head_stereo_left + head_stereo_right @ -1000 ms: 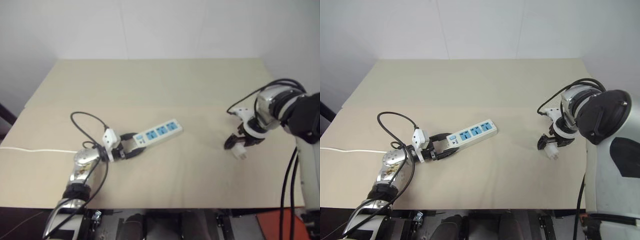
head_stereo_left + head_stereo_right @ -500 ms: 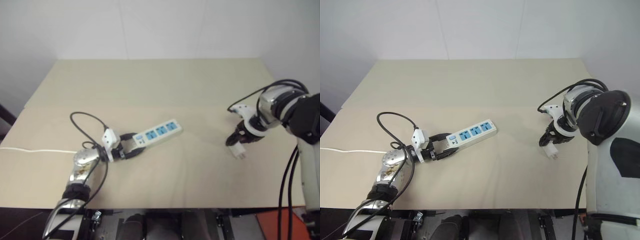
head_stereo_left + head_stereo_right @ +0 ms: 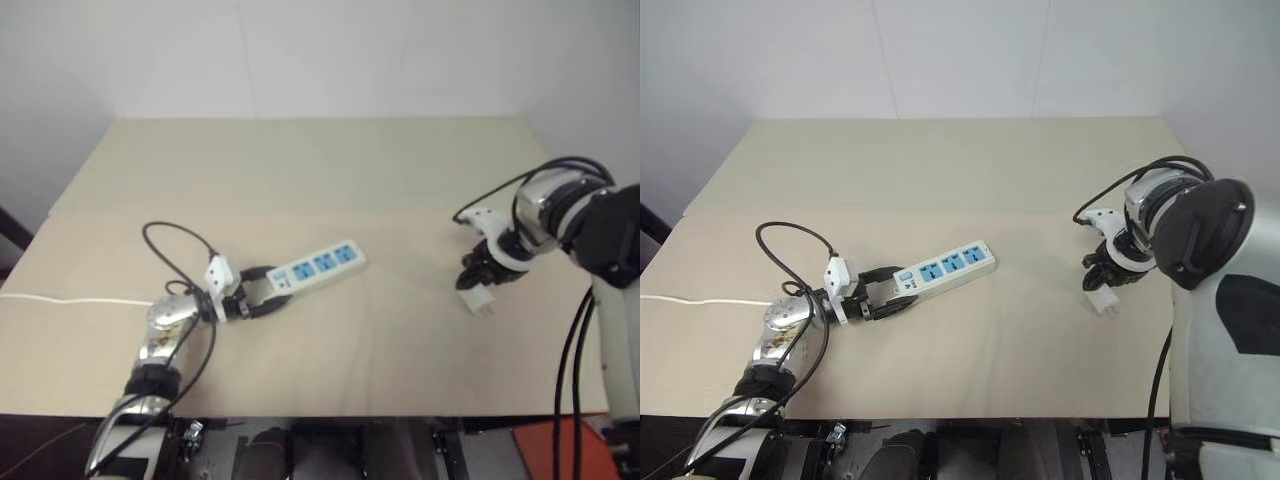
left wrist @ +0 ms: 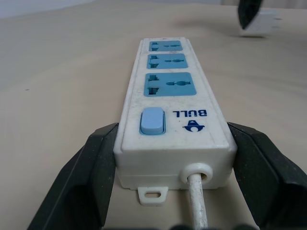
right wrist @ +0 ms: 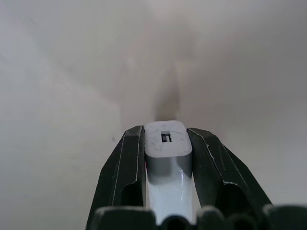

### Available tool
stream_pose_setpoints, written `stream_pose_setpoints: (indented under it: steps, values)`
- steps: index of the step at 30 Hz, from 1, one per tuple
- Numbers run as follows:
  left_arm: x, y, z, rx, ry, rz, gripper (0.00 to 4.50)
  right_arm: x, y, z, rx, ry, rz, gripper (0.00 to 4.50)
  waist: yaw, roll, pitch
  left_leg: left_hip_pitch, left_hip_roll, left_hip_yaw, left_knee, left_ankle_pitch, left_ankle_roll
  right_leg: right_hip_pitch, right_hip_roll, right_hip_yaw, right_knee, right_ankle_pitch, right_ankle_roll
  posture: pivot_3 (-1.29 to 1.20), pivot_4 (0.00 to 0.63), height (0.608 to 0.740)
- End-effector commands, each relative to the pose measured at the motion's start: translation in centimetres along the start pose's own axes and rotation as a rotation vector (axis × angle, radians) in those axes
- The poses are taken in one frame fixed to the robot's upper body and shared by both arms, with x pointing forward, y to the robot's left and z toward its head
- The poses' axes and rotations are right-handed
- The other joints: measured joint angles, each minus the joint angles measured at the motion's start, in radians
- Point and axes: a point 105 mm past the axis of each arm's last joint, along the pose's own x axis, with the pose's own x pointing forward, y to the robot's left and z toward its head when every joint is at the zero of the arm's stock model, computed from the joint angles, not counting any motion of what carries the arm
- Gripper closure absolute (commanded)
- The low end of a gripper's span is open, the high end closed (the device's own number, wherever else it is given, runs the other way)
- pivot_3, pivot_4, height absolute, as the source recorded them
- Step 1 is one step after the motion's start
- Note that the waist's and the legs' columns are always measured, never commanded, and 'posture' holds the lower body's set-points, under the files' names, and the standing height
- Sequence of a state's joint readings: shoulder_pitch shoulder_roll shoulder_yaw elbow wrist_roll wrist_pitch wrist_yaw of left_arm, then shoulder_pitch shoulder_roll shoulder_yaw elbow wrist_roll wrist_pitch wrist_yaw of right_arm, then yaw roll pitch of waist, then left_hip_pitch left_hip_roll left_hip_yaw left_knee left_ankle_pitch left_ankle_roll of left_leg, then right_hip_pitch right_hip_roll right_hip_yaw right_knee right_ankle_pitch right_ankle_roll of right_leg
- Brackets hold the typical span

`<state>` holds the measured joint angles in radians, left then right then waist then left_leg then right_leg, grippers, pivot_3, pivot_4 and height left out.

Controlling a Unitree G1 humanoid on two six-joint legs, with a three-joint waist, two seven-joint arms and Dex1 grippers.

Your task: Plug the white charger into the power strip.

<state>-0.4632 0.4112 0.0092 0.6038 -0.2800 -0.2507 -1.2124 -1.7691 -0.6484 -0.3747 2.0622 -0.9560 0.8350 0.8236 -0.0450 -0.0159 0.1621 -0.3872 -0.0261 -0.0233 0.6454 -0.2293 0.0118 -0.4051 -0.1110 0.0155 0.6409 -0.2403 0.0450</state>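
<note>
- Right gripper (image 3: 474,287) jaws clamped on white charger (image 3: 478,301), at 3 o'clock on bench (image 3: 300,170).
- Left gripper (image 3: 262,290) jaws wide, gripping the switch end of power strip (image 3: 318,265), at 9 o'clock.

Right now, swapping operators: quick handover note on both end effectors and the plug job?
Left end effector: fingers on both sides of the power strip at its switch end, strip lying flat on the table.
Right end effector: shut on the white charger, at the table's right side, well clear of the strip.
Done: charger gripped, strip braced.
Left: carry the charger across, line its prongs up with one of the three blue sockets, press it in. All sockets are free.
</note>
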Motion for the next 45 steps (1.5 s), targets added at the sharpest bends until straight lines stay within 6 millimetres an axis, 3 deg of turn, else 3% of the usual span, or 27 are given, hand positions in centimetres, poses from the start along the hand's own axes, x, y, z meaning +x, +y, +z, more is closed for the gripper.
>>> stream_pose_setpoints:
  steps: [1,4,8,12,17,20,27,38,45]
  values:
    - [1.1,-0.7,0.5,0.003,0.007,-0.118,1.28,-4.7,1.5,3.0,-0.069,-0.187,0.125,3.39,0.001,0.001,0.000,-0.001,0.000,0.000,0.000,0.000,0.000,-0.001,0.000,0.000,0.000,0.000,0.000,0.00,0.150,0.740]
    - [1.6,-1.0,0.9,0.001,0.012,-0.192,1.28,-6.3,2.3,4.2,-0.166,-0.294,0.224,3.39,0.000,0.000,0.000,-0.001,0.000,0.000,0.000,0.000,0.000,0.000,0.001,-0.002,-0.002,0.000,0.000,0.00,0.150,0.740]
    - [2.9,-1.3,1.1,0.005,0.032,-0.300,1.28,-7.0,4.4,6.5,-0.468,-0.604,0.438,3.39,-0.001,-0.002,-0.001,-0.001,0.001,0.000,0.000,0.000,0.000,0.003,0.002,-0.003,-0.005,0.000,0.001,0.00,0.150,0.740]
    - [4.2,-1.6,1.2,0.021,0.035,-0.354,1.28,-5.0,7.5,6.4,-0.750,-1.057,0.654,3.39,-0.006,-0.003,-0.001,0.001,0.001,0.000,0.000,0.000,0.000,0.007,0.002,-0.003,-0.012,0.000,0.002,0.00,0.150,0.740]
    - [4.7,-1.8,1.4,0.024,0.022,-0.362,1.28,-1.7,11.4,5.8,-0.758,-1.420,0.702,3.39,-0.031,-0.005,0.000,0.001,0.002,0.000,-0.001,0.001,-0.001,0.009,0.001,-0.004,-0.014,0.001,0.003,0.00,0.150,0.740]
    - [4.5,-1.9,1.2,0.027,0.029,-0.358,1.28,-0.4,13.9,4.3,-0.809,-1.586,0.717,3.39,-0.035,-0.006,0.000,0.002,0.002,-0.001,-0.001,0.002,-0.004,0.010,0.001,-0.004,-0.015,0.001,0.003,0.00,0.150,0.740]
    - [4.0,-1.9,0.9,0.029,0.046,-0.346,1.28,0.3,15.6,4.2,-0.805,-1.527,0.827,3.39,-0.034,-0.007,0.001,0.005,0.002,-0.003,0.000,0.001,-0.002,0.015,0.001,-0.004,-0.016,0.002,0.004,0.00,0.150,0.740]
    - [3.6,-2.0,0.8,0.038,0.050,-0.330,1.28,-0.1,15.0,4.6,-0.730,-1.291,1.011,3.39,-0.027,-0.007,0.001,0.008,0.003,-0.004,0.000,0.000,-0.001,0.016,0.002,-0.003,-0.014,0.002,0.004,0.00,0.150,0.740]
    - [3.8,-2.0,0.8,0.032,0.049,-0.331,1.28,0.5,15.4,4.4,-0.730,-1.269,1.013,3.39,-0.027,-0.007,0.001,0.008,0.003,-0.003,0.000,0.000,-0.001,0.016,0.002,-0.003,-0.014,0.002,0.004,0.00,0.150,0.740]
